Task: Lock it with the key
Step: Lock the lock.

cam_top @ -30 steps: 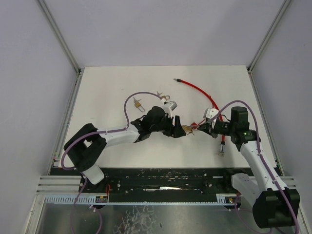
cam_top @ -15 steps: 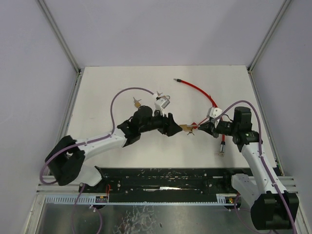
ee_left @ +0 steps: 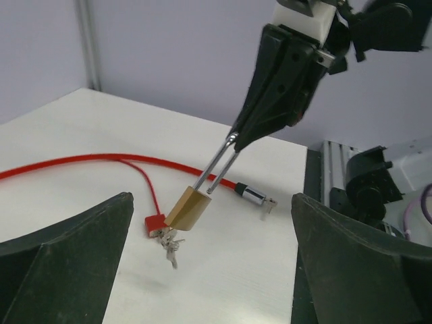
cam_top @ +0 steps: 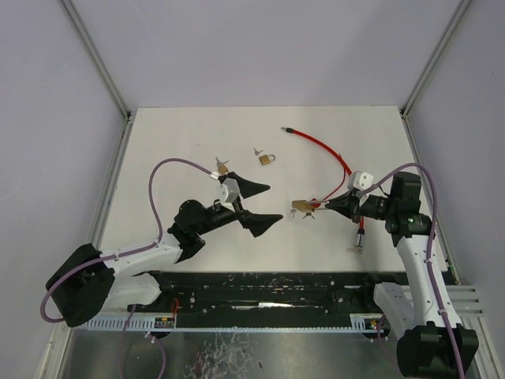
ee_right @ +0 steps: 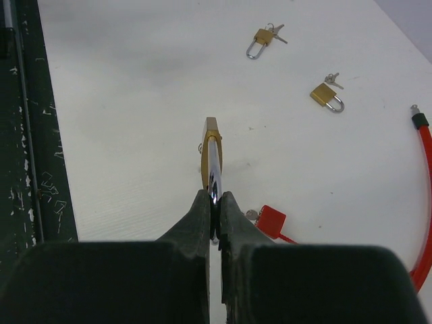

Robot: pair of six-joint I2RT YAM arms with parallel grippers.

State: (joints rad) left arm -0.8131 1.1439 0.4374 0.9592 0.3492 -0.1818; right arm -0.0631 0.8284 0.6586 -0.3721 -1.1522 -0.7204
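Note:
A brass padlock (cam_top: 301, 207) is held well above the table, its steel shackle (ee_left: 217, 164) pinched in my shut right gripper (cam_top: 330, 207). In the left wrist view one shackle leg ends just outside the brass body (ee_left: 189, 208). Small keys (ee_left: 169, 244) dangle at the body's lower end. Whether one sits in the keyhole I cannot tell. My left gripper (cam_top: 258, 205) stands wide open left of the padlock, apart from it, nothing between its fingers (ee_left: 61, 263). The right wrist view shows the padlock (ee_right: 211, 150) edge-on beyond the shut right gripper (ee_right: 215, 200).
A red cable (cam_top: 319, 145) curves across the back right, with a red tag (ee_left: 154, 223) and a metal end (ee_left: 252, 196) near the padlock. Two more brass padlocks with keys lie farther back: one (cam_top: 267, 159) in the middle, one (cam_top: 222, 166) to its left.
My left gripper has opened wide and drawn back to the left, away from the padlock. The right gripper still holds the shackle and has shifted slightly right.

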